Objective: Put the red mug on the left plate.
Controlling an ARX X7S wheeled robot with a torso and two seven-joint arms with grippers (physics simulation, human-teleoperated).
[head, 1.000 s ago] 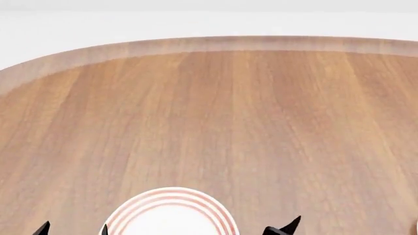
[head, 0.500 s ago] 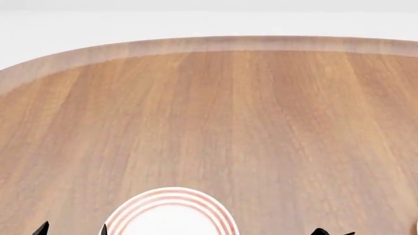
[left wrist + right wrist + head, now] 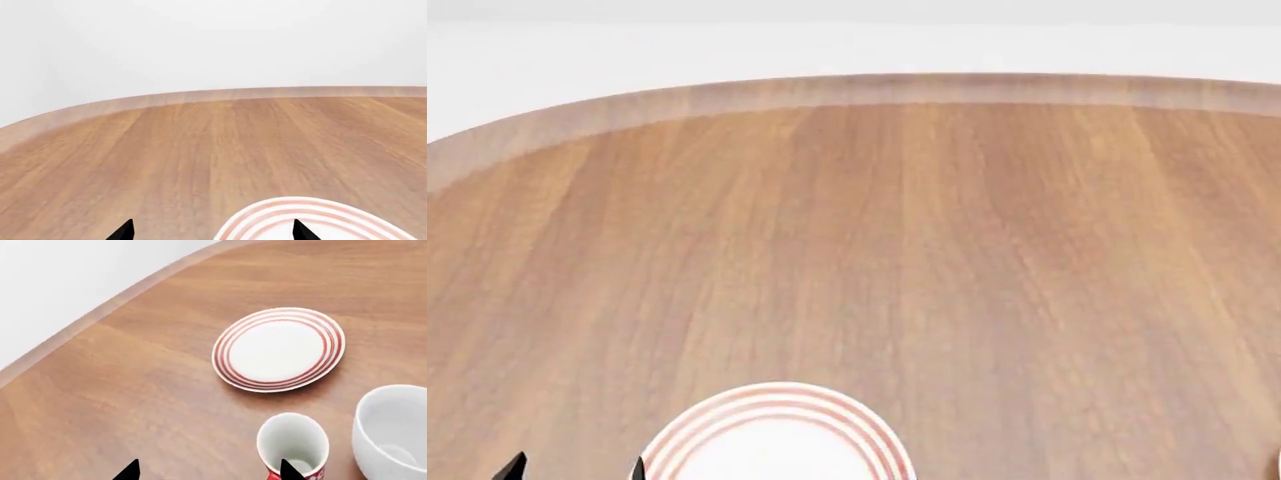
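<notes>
In head view, right fingers have gone.

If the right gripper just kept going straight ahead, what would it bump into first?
Most likely the red mug: one fingertip of the right gripper already overlaps its rim. The wooden table lies between the tips. Depth is unclear, so it might slide beside the mug.

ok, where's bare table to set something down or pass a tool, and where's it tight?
Free: the wide bare wood of the table between the left plate and the far edge, and the stretch between the right plate and the table's curved edge in the right wrist view. Crowded: the red mug and white mug stand side by side near the right plate.
</notes>
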